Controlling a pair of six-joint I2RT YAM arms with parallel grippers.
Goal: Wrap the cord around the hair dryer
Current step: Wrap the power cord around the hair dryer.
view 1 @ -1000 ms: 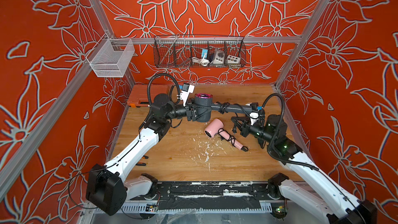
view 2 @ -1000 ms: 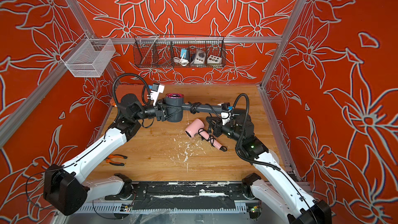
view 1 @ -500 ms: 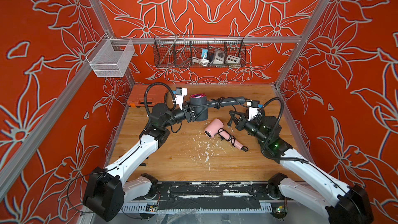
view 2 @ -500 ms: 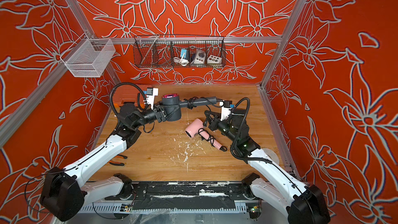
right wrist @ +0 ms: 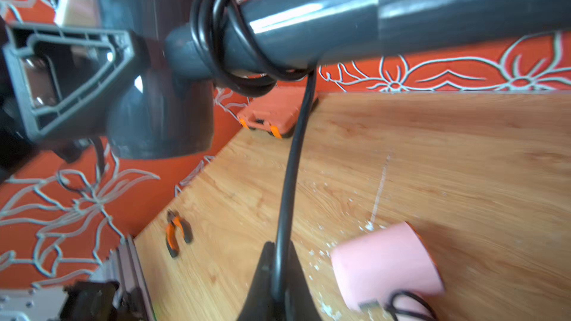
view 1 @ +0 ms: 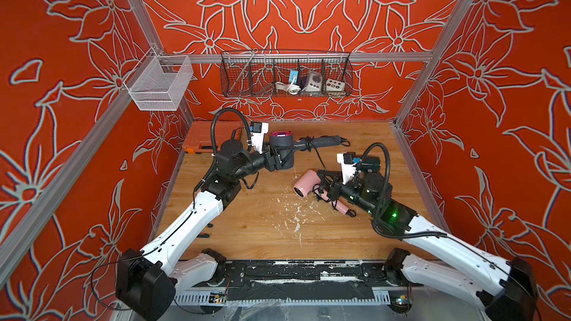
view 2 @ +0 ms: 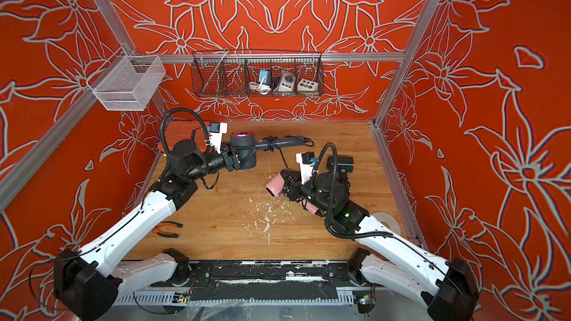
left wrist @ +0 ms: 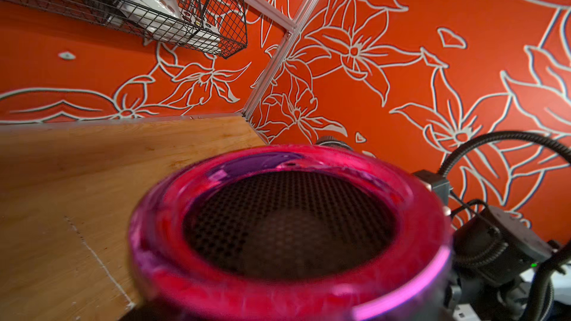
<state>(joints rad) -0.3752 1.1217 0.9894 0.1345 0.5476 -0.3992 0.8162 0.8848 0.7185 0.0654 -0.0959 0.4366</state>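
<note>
Between right fingers (right wrist: 258, 285), the cord (right wrist: 295, 149)

I see walls (view 1: 309, 10) on three sides, orange-red with pale flower outlines, framed by silver metal bars (view 1: 386, 56). The wooden desk (view 1: 262, 233) is speckled with white flecks. A black wire basket (view 1: 241, 78) hangs on the back bar, a white mesh basket (view 1: 154, 100) at the left corner.

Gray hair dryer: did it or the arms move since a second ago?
The right gripper, shut on the cord all along, slid toward the robot's left, ending next to the pink hair dryer. The gray hair dryer, kept in the left gripper, shifted left too, its handle swinging toward the back wall. Nothing was let go; the pliers and toolbox stayed put.
</note>
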